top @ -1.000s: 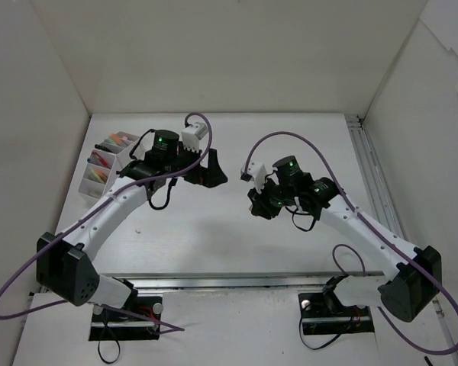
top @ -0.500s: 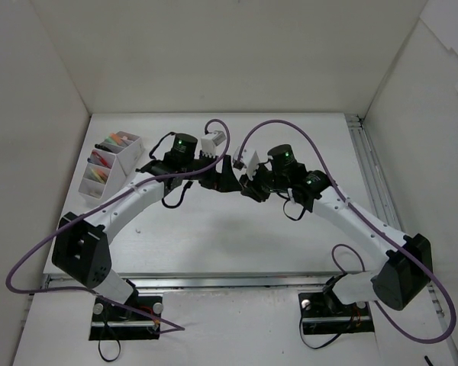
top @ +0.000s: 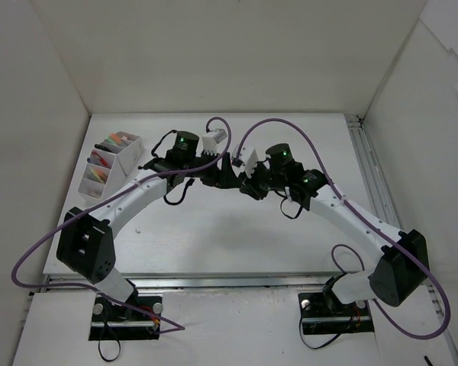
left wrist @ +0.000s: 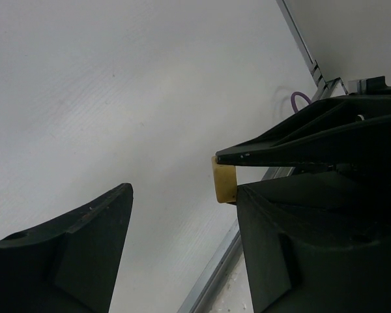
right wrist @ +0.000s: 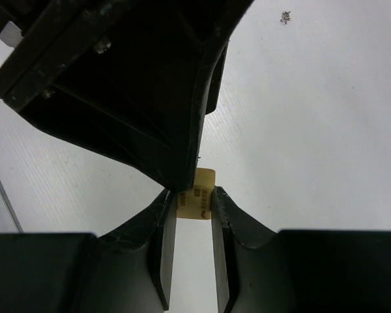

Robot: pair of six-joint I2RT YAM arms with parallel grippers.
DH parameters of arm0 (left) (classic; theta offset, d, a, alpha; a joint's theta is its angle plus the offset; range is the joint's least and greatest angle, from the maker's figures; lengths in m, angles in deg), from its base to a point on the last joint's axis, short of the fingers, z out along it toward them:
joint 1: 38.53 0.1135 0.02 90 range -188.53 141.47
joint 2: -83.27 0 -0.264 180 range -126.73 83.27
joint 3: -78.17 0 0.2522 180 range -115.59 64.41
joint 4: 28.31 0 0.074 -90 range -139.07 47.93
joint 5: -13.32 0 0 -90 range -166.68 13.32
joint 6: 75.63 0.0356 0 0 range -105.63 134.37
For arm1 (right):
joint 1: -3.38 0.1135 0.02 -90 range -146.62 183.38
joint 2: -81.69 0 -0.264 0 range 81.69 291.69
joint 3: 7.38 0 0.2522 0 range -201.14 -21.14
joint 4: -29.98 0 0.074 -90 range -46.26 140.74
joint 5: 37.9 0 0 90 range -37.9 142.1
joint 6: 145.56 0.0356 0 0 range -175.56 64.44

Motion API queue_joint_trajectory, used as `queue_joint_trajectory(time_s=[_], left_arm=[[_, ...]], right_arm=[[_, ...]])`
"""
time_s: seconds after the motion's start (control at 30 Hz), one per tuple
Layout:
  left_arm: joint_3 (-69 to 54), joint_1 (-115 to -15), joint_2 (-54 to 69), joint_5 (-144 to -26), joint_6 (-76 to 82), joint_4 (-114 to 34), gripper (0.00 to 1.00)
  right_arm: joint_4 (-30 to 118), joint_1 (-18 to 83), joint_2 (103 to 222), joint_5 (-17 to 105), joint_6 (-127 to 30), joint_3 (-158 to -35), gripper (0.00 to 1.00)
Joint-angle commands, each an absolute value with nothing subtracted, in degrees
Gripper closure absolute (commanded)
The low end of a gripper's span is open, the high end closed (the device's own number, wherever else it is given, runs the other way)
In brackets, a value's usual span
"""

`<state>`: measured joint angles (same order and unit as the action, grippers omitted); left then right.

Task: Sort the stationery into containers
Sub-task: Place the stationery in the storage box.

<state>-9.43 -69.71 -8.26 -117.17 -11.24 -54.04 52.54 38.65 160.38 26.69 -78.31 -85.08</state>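
Clamping the tan eraser in the right end effector. Holding the left end effector apart, just beside the eraser's free end.

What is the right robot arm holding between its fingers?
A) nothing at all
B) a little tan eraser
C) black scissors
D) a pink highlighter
B: the right wrist view shows a small tan eraser pinched between the right arm's fingers.
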Motion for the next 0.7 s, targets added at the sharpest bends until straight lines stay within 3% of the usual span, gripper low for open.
queue_joint_trajectory(time_s=[0.0,0.43,0.53,0.57,0.6,0.63,0.67], left_arm=[[-13.1,-70.9,-8.8,-121.5,-12.4,-49.3,0.4],[-15.4,-70.9,-8.7,-126.5,-10.4,-48.8,0.39],[-16.6,-72.1,-10.0,-130.1,-8.7,-49.4,0.48],[-17.0,-72.1,-10.2,-130.9,-8.3,-49.5,0.61],[-17.2,-72.8,-10.9,-132.3,-7.5,-49.5,0.67],[-17.2,-72.8,-11.1,-133.1,-7.2,-49.7,0.82],[-17.0,-72.8,-11.2,-133.7,-7.2,-49.6,0.91]], right_arm=[[39.8,40.3,161.0,26.7,-77.1,-87.5,1.0],[32.0,41.8,162.4,31.2,-77.2,-87.6,1.0],[28.2,41.6,162.3,32.5,-76.3,-87.2,1.0],[27.2,41.7,162.4,33.0,-75.5,-87.1,1.0],[24.3,41.7,162.5,33.9,-74.6,-87.1,1.0],[23.0,41.7,162.6,34.5,-73.9,-87.0,1.0],[20.7,41.7,162.7,35.3,-73.3,-86.8,1.0]])
